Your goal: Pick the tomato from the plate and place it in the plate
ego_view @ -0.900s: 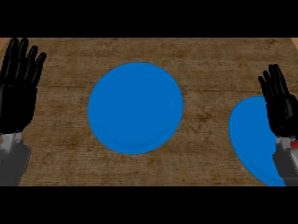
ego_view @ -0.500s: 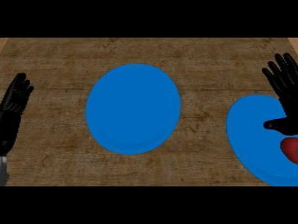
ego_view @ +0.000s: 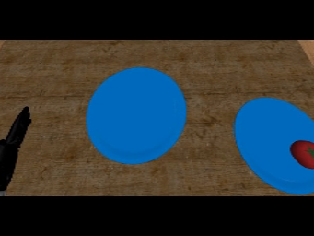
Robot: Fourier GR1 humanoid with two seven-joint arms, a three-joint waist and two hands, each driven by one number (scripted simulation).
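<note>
Head view: the brown, woven-looking surface (ego_view: 64, 69) fills the picture, with strips of lighter wood at its upper left and upper right corners. Two blue plates lie on it, well apart from each other. The middle plate (ego_view: 136, 115) sits near the centre of the view and carries nothing. The right plate (ego_view: 268, 133) lies toward the lower right, and its far edge reaches close to the picture's right side. The tomato (ego_view: 307, 154), red with a small green stem mark on top, rests on the right plate, in that plate's lower right part, near its rim.

Of the two hands, only the left hand (ego_view: 6, 152) shows. It comes in at the lower left corner, seen nearly edge-on, its fingers straight and together, pointing up the view. It holds nothing and touches neither plate; it stands to the left of the middle plate with bare surface between them.
</note>
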